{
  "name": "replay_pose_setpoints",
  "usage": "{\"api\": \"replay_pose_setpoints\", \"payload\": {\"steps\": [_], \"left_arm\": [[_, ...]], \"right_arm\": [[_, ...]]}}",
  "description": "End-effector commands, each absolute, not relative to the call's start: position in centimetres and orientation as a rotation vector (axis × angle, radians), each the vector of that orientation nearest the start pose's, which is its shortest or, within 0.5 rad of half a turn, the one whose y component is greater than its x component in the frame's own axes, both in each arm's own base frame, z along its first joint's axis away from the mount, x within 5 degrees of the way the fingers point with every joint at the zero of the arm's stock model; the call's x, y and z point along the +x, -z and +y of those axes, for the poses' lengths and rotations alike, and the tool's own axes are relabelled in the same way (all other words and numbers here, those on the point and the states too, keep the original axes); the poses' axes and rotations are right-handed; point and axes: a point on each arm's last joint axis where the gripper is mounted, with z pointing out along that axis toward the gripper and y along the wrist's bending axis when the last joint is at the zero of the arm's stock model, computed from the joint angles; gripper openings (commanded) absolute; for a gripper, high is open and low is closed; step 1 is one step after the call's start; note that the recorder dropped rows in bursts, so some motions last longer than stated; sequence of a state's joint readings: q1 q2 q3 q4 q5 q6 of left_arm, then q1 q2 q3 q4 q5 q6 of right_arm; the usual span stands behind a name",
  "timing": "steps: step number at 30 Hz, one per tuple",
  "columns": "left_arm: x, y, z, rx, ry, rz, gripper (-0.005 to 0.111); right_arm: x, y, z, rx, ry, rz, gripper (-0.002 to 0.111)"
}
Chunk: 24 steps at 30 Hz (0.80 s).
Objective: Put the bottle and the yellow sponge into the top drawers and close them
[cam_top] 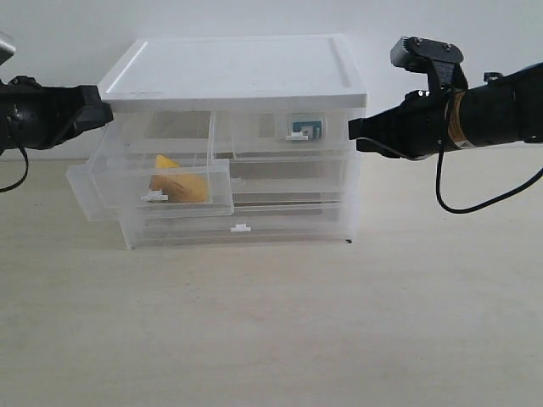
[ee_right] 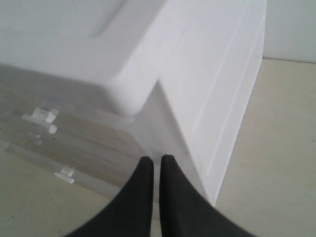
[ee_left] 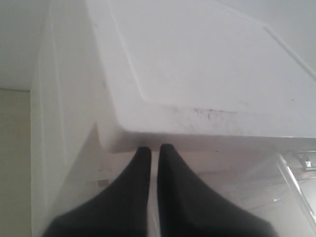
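Cabinet (cam_top: pixel 237 72), exterior view: the yellow sponge (cam_top: pixel 180 185) lies in the pulled-out left top drawer (cam_top: pixel 216 202), below the left gripper (cam_top: pixel 103 110). The bottle (cam_top: pixel 305 129) is in the closed right top drawer (cam_top: pixel 254 136), beside the right gripper (cam_top: pixel 355 134). Left wrist view: jaws pinched together and empty, under the lid corner. Right wrist view: the same. To close the drawer cleanly, I would lower the left gripper and push squarely on the drawer front.

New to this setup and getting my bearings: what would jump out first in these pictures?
The yellow sponge sits in the pulled-out top left drawer of the white-topped cabinet. The teal-blue bottle shows through the pushed-in top right drawer. Both shut, the left end effector and right end effector flank the cabinet's upper corners.
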<state>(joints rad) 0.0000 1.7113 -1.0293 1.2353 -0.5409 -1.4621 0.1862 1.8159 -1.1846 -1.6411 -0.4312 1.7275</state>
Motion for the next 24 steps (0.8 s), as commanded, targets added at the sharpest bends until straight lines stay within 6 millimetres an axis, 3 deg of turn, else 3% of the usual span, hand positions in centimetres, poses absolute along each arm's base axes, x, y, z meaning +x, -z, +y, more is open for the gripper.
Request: {"api": "replay_pose_setpoints", "payload": {"steps": [1, 4, 6, 9, 13, 17, 20, 24], "left_arm": [[35.8, -27.0, -4.4, 0.027, 0.648, 1.932, 0.004], [33.2, -29.5, -4.3, 0.036, 0.634, 1.877, 0.004], [30.5, -30.0, -5.1, 0.049, 0.768, 1.904, 0.004], [27.3, -28.7, -7.0, 0.164, 0.909, 1.968, 0.004], [24.0, -26.8, -8.5, 0.197, 0.924, 1.959, 0.004], [22.4, -24.3, -8.3, 0.067, 0.968, 2.018, 0.005], [22.2, -22.7, -8.2, 0.042, 0.951, 2.078, 0.019], [22.0, -21.3, -9.2, 0.129, 1.09, 2.098, 0.033]], "right_arm": [[38.8, -23.5, 11.1, -0.363, -0.595, 2.107, 0.0], [38.8, -23.5, 11.2, -0.373, -0.612, 2.105, 0.0], [38.7, -23.5, 11.2, -0.373, -0.613, 2.105, 0.0], [38.7, -23.5, 11.2, -0.378, -0.61, 2.106, 0.0], [38.6, -23.4, 11.3, -0.392, -0.62, 2.107, 0.0], [38.6, -23.4, 11.3, -0.397, -0.624, 2.107, 0.0], [38.6, -23.4, 11.3, -0.396, -0.622, 2.107, 0.0], [38.6, -23.4, 11.3, -0.398, -0.623, 2.109, 0.0]]}}
